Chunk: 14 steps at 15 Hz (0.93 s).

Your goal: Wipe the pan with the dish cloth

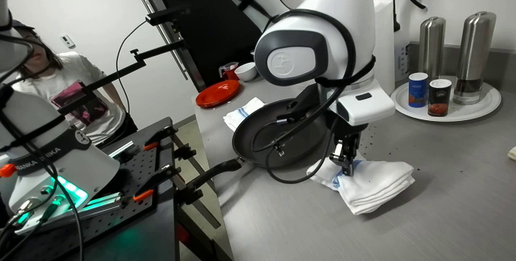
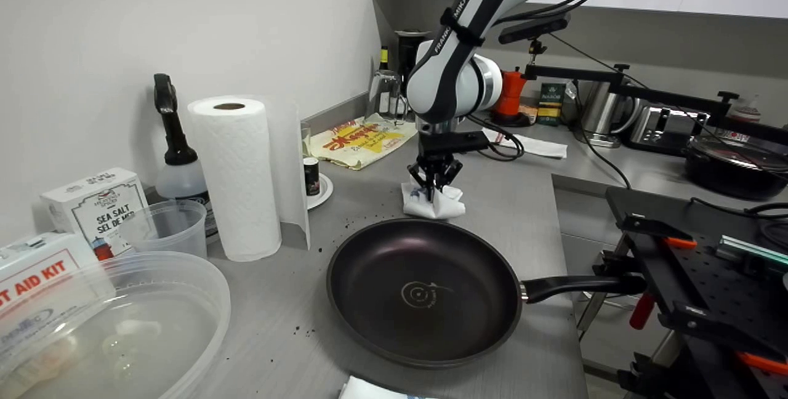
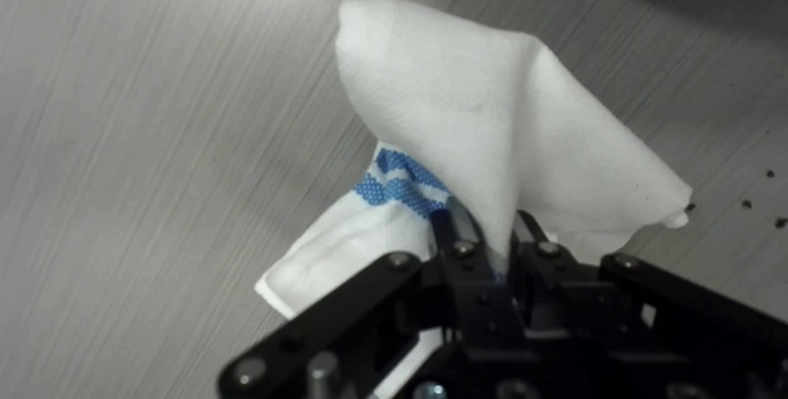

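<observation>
Wrist view: our jaws are pinching the dish cloth; hard wiping could be shoving the pan, handle overhanging the surface's edge.

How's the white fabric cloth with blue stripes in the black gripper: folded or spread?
Folded: the cloth shows stacked layers in an exterior view.

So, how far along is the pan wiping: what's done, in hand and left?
Done: the gripper looks shut on the dish cloth, a fold pinched in the wrist view. In hand: apparently, bringing it to the pan; in both exterior views it is beside the pan, not over it. Hard to tell if it is fully off the counter. Left: probably the wiping itself, as no cloth is in the pan.
</observation>
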Each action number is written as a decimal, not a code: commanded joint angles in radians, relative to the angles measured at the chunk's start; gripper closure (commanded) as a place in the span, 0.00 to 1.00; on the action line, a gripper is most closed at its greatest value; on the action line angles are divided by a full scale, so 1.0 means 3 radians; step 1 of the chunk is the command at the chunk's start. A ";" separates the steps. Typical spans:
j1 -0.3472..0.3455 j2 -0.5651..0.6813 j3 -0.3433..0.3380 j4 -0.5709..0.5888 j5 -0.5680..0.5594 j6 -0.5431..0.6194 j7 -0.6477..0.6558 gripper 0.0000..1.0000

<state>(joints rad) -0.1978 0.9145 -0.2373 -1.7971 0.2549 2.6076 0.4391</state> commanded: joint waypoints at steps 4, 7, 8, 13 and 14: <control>0.0185 -0.0575 -0.0095 -0.0471 0.0012 0.0153 0.0144 0.97; 0.0223 -0.0934 -0.0008 -0.0772 0.0020 0.0147 0.0033 0.97; 0.0271 -0.1032 0.0002 -0.0868 -0.0005 0.0153 0.0024 0.97; 0.0569 -0.1459 0.0152 -0.1361 -0.0177 0.0166 -0.0029 0.97; 0.0631 -0.1516 0.0192 -0.1435 -0.0208 0.0148 -0.0021 0.97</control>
<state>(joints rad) -0.0573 0.5487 -0.2027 -2.1166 0.2223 2.6311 0.4449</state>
